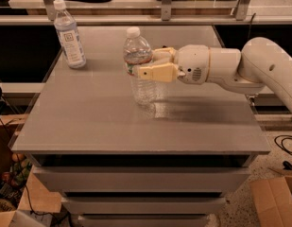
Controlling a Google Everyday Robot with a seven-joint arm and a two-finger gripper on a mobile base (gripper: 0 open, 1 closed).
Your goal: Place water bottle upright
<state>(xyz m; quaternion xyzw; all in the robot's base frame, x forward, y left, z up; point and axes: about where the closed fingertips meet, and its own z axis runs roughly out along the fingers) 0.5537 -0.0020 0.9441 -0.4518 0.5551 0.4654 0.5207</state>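
Note:
The water bottle (139, 63) is a clear ribbed bottle with a white cap and a narrow red, white and blue band near the shoulder. It stands upright near the middle of the grey table (89, 126), its base on the top. My gripper (144, 65) reaches in from the right, its tan fingers (157, 73) on either side of the bottle's upper body. The white arm (259, 67) stretches off to the right.
A smoother bottle with a large white and light-blue label (69, 35) stands upright at the table's back left. A shelf with metal posts (167, 4) runs behind the table. Cardboard boxes (278, 200) sit on the floor at the right and left.

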